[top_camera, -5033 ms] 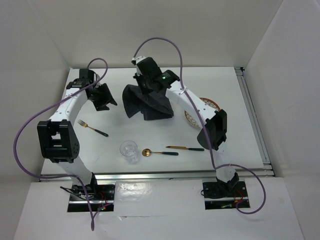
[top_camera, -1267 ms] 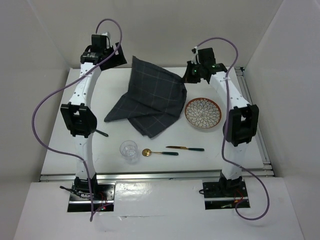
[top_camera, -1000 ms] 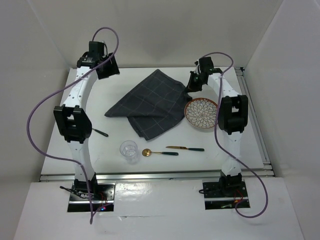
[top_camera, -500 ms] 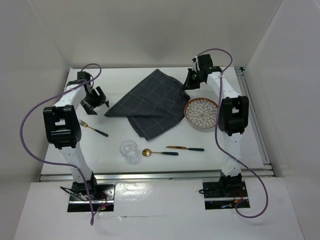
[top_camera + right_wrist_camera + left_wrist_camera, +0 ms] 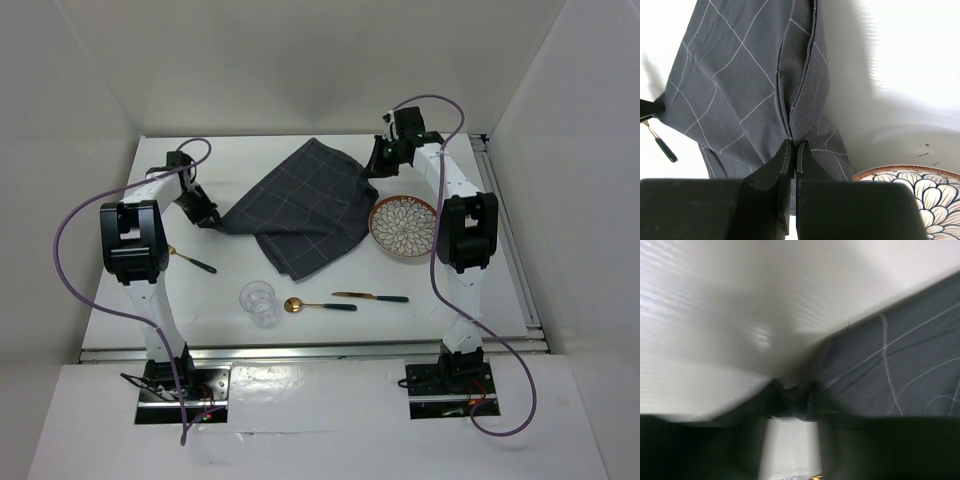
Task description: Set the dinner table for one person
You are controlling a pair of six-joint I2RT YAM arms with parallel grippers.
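The desk (image 5: 480,290), a plain white top, is seen filling the middle of the overhead view, with white panels around it. A dark grey checked cloth (image 5: 300,205) is spread across its far middle and is folded over itself along the near edge. The cloth's far right corner is pinched by the right claw (image 5: 792,147), whose fingers are pressed together on a raised fold. Just beside the cloth on the right, a round plate (image 5: 404,226) with a brown rim and a white petal pattern is set flat.

The left claw (image 5: 205,213) is positioned at the cloth's left corner. In the blurred wrist view that corner is seen bunched between partly parted fingers, but whether it is actually gripped cannot be told.

Nearer the front, a clear glass (image 5: 259,301), a gold spoon (image 5: 318,305) and a gold knife (image 5: 370,296), both dark-handled, are laid in a row from left to right. A fork (image 5: 190,260) is partly hidden by the left arm.
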